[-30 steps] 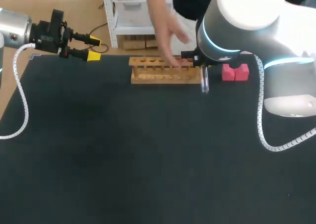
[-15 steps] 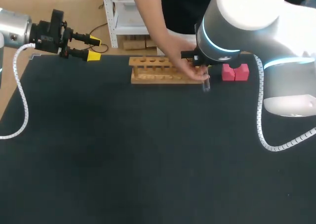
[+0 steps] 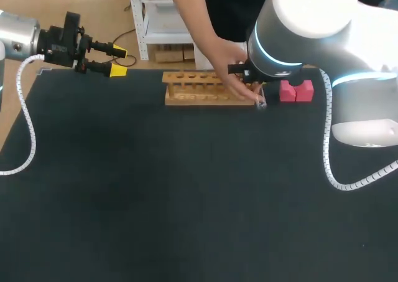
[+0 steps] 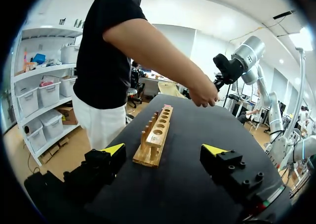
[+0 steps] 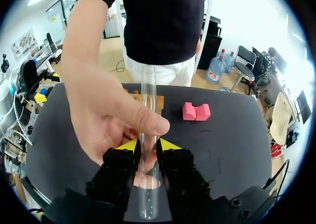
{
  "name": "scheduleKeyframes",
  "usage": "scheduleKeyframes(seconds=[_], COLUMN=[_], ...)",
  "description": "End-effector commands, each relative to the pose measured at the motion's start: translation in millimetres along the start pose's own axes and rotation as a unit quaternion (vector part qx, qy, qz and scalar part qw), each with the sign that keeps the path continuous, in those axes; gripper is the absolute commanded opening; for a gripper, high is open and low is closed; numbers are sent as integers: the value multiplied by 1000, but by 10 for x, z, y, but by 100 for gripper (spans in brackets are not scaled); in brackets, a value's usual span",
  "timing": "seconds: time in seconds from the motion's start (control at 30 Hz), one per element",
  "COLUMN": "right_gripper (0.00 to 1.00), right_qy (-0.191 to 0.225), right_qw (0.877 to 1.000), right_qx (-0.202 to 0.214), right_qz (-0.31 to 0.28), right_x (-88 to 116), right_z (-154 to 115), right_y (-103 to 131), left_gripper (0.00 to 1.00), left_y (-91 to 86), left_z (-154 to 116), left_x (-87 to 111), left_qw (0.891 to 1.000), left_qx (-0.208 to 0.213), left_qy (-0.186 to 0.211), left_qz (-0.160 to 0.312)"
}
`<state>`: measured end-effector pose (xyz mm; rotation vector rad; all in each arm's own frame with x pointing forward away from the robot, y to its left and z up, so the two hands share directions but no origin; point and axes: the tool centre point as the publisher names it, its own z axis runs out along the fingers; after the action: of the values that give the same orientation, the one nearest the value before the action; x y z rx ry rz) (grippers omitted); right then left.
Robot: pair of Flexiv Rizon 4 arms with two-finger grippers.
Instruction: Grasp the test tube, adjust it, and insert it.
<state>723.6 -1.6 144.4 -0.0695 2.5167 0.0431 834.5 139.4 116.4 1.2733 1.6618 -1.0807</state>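
Well left of the wooden rack [image 3: 208,89], the left gripper [image 3: 117,61] is hanging with its fingers spread apart, holding nothing. At the rack's right end, a person's hand [image 5: 108,110] is covering part of the test tube [image 5: 148,85], which the right gripper [image 5: 147,146] is clamping between its fingers. Just right of the rack, a pink block [image 3: 295,91] is sitting.

No legible text, no labels, numbers — no signs
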Motion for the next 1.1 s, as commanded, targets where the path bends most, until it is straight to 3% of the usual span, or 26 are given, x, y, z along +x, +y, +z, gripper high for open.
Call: scheduleKeyframes(seconds=[0.03, 0.43, 0.87, 1.1], right_gripper=[0, 0, 0, 0], right_qy=[-3, -3, -14, -7], right_qw=[1000, 1000, 999, 998], right_qx=[0, 0, 47, 55], right_qz=[1, 1, -1, 5], right_x=[12, 12, -178, -181], right_z=[-5, -5, 418, 592], right_y=[-5, -5, 105, 185], left_gripper=[100, 100, 100, 100], left_y=[7, 7, 7, 7], left_z=[0, 0, 0, 0], left_x=[7, 7, 7, 7], left_qw=[1000, 1000, 1000, 1000], left_qx=[0, 0, 0, 0], left_qy=[0, 0, 0, 0], left_qz=[1, 1, 1, 1])
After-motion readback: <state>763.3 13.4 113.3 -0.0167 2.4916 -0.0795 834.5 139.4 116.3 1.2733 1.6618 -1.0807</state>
